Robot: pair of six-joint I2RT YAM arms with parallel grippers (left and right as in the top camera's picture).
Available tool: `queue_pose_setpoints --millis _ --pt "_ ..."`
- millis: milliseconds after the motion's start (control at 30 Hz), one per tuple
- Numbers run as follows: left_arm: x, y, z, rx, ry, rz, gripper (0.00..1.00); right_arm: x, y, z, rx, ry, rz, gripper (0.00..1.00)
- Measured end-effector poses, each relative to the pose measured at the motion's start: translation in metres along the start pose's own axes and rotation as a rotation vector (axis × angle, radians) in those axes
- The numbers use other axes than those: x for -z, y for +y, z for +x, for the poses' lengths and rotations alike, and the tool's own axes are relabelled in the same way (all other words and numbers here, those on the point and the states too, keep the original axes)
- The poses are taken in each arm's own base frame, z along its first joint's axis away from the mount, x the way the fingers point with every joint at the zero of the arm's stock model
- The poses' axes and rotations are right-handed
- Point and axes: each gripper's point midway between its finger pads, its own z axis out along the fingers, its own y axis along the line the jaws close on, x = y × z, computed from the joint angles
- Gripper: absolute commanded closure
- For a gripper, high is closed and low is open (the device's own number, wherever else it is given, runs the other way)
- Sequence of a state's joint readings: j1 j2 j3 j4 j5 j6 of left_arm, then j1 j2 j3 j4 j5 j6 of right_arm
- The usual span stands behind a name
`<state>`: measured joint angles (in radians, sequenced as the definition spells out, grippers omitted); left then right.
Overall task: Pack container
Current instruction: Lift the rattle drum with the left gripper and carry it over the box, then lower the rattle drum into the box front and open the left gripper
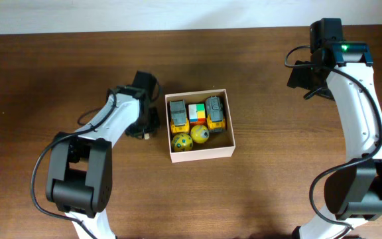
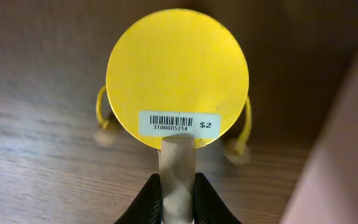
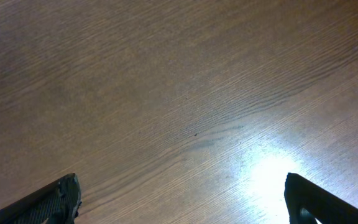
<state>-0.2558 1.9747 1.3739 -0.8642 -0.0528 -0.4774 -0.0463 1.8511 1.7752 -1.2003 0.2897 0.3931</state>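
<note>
Square, shallow container [image 1: 202, 155]: white walls, tan inside, toys [image 1: 197, 123] within.
Left gripper [image 2: 178, 194] clenches yellow paddle [image 2: 178, 74]; right gripper [image 3: 180, 200] spread wide.

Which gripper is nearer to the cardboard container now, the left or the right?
Left. The left gripper sits just left of the container, close to its wall; the right gripper is far off to its upper right.

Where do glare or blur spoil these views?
Right wrist: a bright glare patch washes out the table grain at lower right. Left wrist: the yellow disc toy and its barcode label are sharp, its side beads blurred. Overhead: even, no glare.
</note>
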Motion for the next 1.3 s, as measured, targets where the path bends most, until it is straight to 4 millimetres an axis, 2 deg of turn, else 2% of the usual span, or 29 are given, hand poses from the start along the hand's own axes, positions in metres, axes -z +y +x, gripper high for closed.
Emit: queue_pose_setpoints --millis 200,367,667,800,900,1300 --pt "0.035 -0.015 -0.033 -0.071 -0.081 0.037 0.89 0.0 0.0 0.0 0.0 0.0 0.0 0.01" --pt "0.064 -0.021 -0.05 -0.129 -0.124 0.049 0.89 0.0 0.0 0.0 0.0 0.0 0.0 0.01" --pt "0.109 -0.032 -0.057 -0.271 -0.149 0.054 0.9 0.0 0.0 0.0 0.0 0.0 0.0 0.01" --pt "0.12 -0.05 -0.048 -0.385 -0.149 0.069 0.9 0.0 0.0 0.0 0.001 0.0 0.0 0.01" --pt "0.123 -0.066 -0.032 -0.496 -0.125 0.089 0.9 0.0 0.0 0.0 0.0 0.0 0.0 0.01" --pt "0.128 -0.11 0.056 -0.905 0.045 0.105 0.89 0.0 0.0 0.0 0.0 0.0 0.0 0.01"
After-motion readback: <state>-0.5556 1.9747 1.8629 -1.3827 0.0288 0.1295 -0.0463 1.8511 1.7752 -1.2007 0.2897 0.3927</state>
